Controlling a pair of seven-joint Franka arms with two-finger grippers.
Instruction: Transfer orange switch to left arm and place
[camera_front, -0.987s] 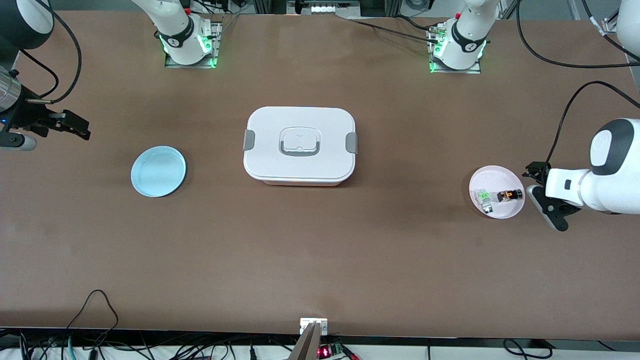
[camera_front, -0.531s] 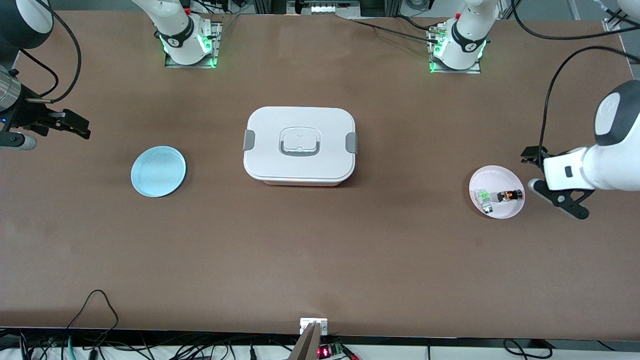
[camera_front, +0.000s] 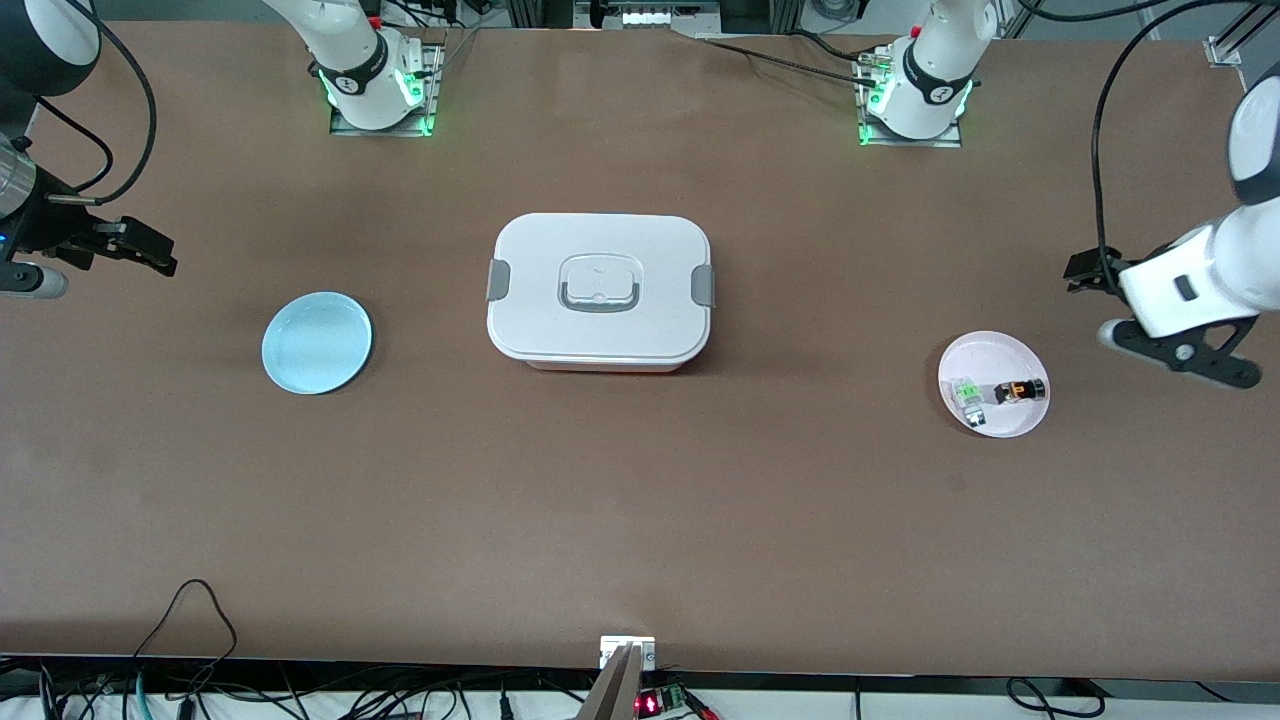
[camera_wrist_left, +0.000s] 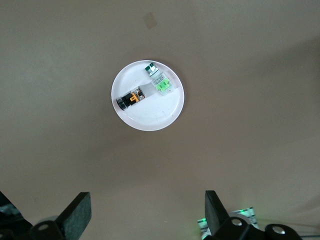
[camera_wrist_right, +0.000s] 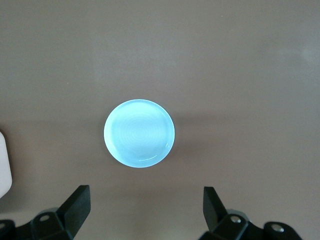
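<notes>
Two plates, one box (camera_front: 599, 290); one orange switch (camera_front: 1020, 390) lay flat on the pink plate (camera_front: 990, 350), lengthwise toward the box. Left tool (camera_front: 1150, 310) and right tool (camera_front: 130, 248) gaped empty.

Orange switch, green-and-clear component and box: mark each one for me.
orange switch (camera_wrist_left: 131, 98), left wrist view, on its black body.
green-and-clear component (camera_wrist_left: 160, 83), left wrist view, on its green part.
box (camera_front: 598, 287), front view, on its lid handle.

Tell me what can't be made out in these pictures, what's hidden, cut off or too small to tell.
- Inside of the box: front view, its closed lid covers it.
- Orange switch markings: too small in front view and in left wrist view.
- Right gripper: front view, its arm is cut off by the frame edge.
- Left gripper: front view, its arm runs off the edge.
- Box in right wrist view: only a corner shows.
</notes>
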